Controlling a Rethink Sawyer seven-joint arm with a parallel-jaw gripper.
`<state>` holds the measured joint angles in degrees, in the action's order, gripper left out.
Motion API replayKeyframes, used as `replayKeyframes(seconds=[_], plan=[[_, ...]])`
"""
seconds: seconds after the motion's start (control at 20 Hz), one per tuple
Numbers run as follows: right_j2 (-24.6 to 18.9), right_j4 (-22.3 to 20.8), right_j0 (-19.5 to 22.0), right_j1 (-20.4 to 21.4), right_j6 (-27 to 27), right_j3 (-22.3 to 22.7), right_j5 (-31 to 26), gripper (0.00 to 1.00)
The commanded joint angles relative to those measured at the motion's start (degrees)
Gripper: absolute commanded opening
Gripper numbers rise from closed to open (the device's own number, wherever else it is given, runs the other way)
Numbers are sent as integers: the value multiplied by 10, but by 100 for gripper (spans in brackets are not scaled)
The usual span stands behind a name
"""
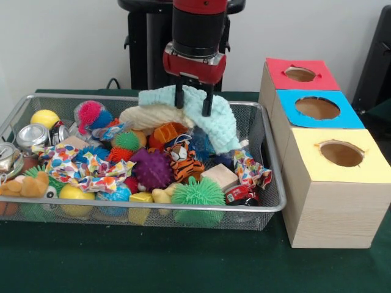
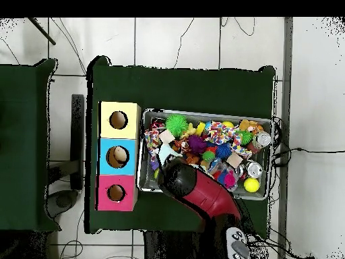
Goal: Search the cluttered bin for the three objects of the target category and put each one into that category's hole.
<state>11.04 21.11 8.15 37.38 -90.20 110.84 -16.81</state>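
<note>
The silver wire-mesh bin is full of toys. My gripper hangs over its back middle, open at a pale teal knitted cloth that drapes around the fingers and down to the right. The orange striped tiger plush lies just below, in front of the cloth. A pale yellow plush sits by the front wall. An orange-tan plush lies at the front left. In the overhead view the arm hides the gripper.
Three wooden boxes stand right of the bin, with holes in red, blue and yellow tops. The bin also holds a cream knitted cloth, purple and green spiky balls, cans and a wood block.
</note>
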Motion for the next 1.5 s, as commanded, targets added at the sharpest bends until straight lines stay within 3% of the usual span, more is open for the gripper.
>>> replayKeyframes(seconds=[0.05, 0.35, 0.65, 0.85, 1.35, 1.5], plan=[[-66, -8, 15, -1, -70, -59, -18, 100], [-75, 0, 12, -19, -79, -76, -36, 100], [-79, 1, 6, -15, -90, -61, -29, 100], [-51, -7, -11, -7, -94, -84, -67, 100], [-18, -2, -34, 9, -121, -69, -100, 100], [-2, -4, -44, 23, -129, -84, -126, 100]])
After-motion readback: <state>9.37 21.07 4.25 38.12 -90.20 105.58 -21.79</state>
